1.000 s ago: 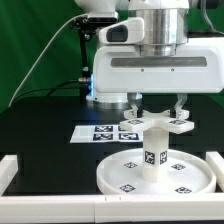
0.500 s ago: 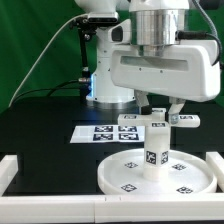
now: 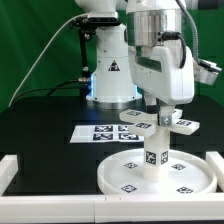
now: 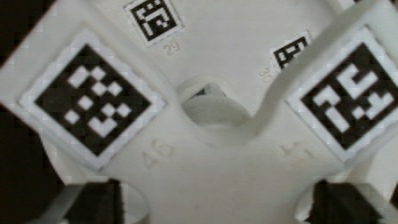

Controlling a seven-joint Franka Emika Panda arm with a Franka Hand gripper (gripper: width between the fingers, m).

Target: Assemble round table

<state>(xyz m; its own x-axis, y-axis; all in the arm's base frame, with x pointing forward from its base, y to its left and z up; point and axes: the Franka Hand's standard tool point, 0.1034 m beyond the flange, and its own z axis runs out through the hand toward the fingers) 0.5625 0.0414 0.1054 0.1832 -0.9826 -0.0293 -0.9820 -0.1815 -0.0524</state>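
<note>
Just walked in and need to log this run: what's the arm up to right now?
The arm is putting a round table together. The round disc lies flat on the black table, with the thick leg standing upright at its centre. The tool is at the small flat base piece on top of the leg; the wrist view shows that piece close up between the fingers. The marker board lies behind.

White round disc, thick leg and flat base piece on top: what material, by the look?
White round disc, thick cylindrical leg and flat base piece: all look like matte white rigid plastic, uniform and glare-free, possibly printed. Their black-and-white tags look like flat paper stickers.
</note>
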